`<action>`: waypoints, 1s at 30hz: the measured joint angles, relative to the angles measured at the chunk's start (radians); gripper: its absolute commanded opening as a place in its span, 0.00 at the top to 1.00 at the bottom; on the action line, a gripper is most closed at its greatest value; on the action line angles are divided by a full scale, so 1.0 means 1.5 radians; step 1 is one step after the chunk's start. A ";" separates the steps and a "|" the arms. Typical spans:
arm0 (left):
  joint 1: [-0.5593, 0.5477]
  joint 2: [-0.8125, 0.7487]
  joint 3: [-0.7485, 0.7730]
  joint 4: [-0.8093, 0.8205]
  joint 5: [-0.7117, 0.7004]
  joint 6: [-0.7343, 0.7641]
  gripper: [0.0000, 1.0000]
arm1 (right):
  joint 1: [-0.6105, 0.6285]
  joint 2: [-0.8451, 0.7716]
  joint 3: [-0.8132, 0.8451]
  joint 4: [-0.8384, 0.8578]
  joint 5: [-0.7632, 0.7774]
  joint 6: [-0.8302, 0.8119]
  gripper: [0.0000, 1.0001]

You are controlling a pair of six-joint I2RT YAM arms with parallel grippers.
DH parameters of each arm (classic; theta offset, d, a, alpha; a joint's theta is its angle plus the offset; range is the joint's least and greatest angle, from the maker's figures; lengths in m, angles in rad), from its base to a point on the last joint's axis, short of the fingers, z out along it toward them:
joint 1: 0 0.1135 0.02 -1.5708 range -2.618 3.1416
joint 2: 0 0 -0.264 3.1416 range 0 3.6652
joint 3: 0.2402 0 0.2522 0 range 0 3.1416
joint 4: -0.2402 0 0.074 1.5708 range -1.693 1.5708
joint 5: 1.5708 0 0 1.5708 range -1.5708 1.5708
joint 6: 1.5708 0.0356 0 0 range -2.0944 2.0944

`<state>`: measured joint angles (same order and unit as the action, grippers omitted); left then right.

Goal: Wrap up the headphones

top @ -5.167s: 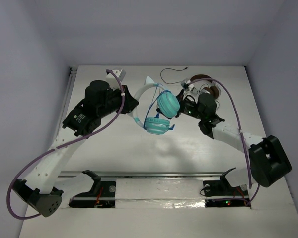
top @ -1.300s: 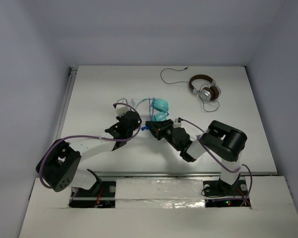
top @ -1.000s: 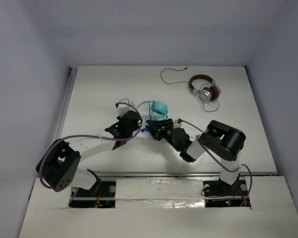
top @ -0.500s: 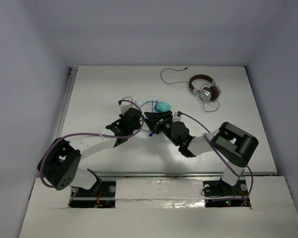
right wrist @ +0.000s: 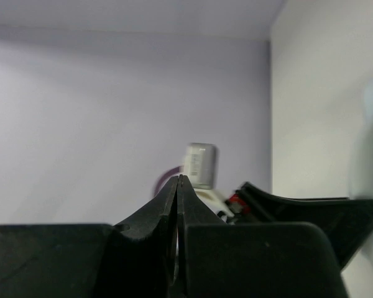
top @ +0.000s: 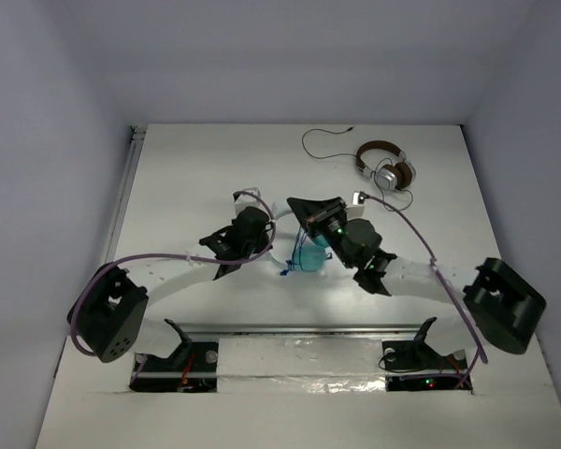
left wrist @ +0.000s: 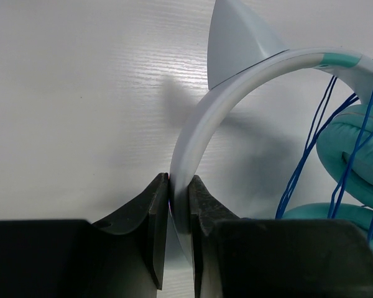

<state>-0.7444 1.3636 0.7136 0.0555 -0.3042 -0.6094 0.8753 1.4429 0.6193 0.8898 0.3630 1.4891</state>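
Left tool (left wrist: 177,184) clamped on the white plastic headband (left wrist: 189,127) of the teal over-ear headphones with round padded cups (top: 310,256). Cups sit just right of its fingers, with the thin blue cable (left wrist: 301,167) strung across them. Right tool (right wrist: 178,181) fingers together, raised well above the headband; can't tell if it pinches cable. Small brown-and-silver headphones (top: 385,168) lie well beyond it on the white surface (top: 187,178).

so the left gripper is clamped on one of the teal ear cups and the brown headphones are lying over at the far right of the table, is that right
Not quite. The left gripper is clamped on the white headband, not on a teal ear cup; the cups sit off to one side of its fingers. The left wrist view shows this. The brown headphones do lie at the far right of the table.
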 measured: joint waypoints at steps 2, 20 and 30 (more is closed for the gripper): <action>0.000 -0.008 0.005 -0.004 0.006 0.003 1.00 | 0.000 -0.063 0.000 -0.037 0.012 -0.043 1.00; 0.000 0.056 0.041 0.005 0.028 0.018 0.99 | -0.003 -0.665 -0.026 -0.468 0.197 -0.417 0.67; 0.000 0.105 0.074 0.037 0.023 0.021 0.63 | -0.003 -0.740 -0.001 -0.662 0.244 -0.465 0.18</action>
<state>-0.7444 1.5211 0.8242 0.1112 -0.2691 -0.5781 0.8715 0.3325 0.6182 -0.1028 0.7296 0.7910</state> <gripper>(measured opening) 0.335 0.790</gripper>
